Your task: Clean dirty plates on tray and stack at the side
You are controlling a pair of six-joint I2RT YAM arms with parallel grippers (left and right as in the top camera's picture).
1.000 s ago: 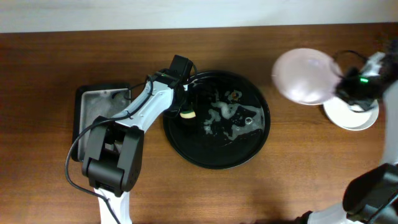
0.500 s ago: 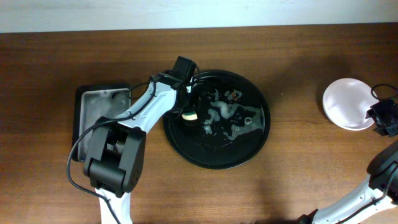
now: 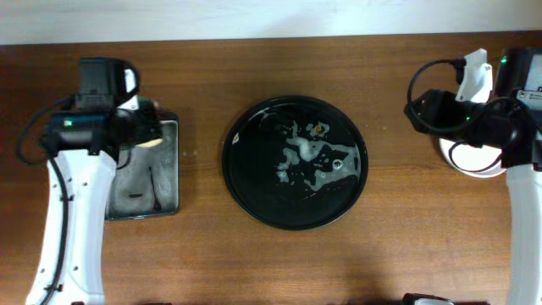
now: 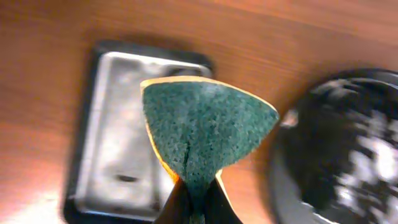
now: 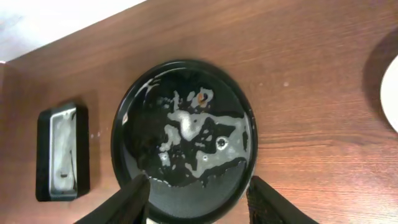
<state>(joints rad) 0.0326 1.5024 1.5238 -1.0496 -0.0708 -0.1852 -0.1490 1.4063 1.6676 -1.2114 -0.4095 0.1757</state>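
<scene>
Plates [image 3: 483, 170] lie at the right end of a brown wooden table [image 3: 203, 254], well apart from the wet, foam-streaked black tray [image 3: 246, 195] at its centre; a pale wall [image 3: 254, 17] edges the top. The right arm [image 3: 525, 195] partly hides them, and the left arm [image 3: 76, 195] hangs over a basin [image 3: 165, 199]. Left wrist: the left jaws are clenched on a green sponge [image 4: 199, 134] above the basin. Right wrist: the right jaws stand released, framing the tray, with a plate's rim at the far right edge.
</scene>
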